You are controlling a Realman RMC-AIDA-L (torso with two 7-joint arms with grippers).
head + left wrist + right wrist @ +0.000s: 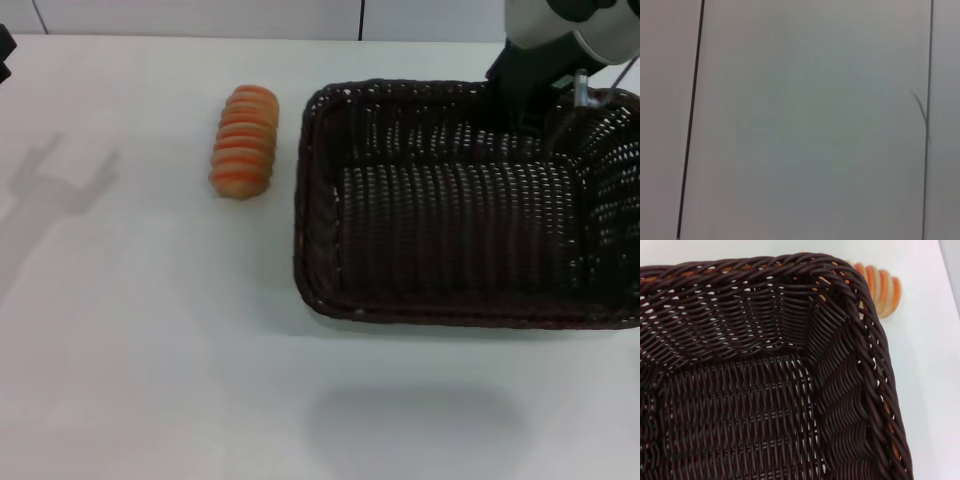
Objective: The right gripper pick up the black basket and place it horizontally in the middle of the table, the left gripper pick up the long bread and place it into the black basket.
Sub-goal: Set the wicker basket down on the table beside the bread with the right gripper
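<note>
The right gripper, a dark fixture on a white-grey arm, sits at the far right rim of the black basket, a large rectangular dark brown-black woven wicker piece with openwork sides and a braided rim. Whether its fingers are clamped on that rim or already released cannot be told from any view. The basket lies with its long side running across the table, a plain white, smooth tabletop, though it sits right of centre and runs off the right edge of the head view; it looks to be resting on the surface or just above it. Placement therefore seems close to done but not confirmed.

The long bread, a small oblong orange-tan roll with pale crosswise ridges, lies on the table just beside the basket's left end, not touching it and untouched. The left gripper is not clearly visible. The bread step is wholly left.
</note>
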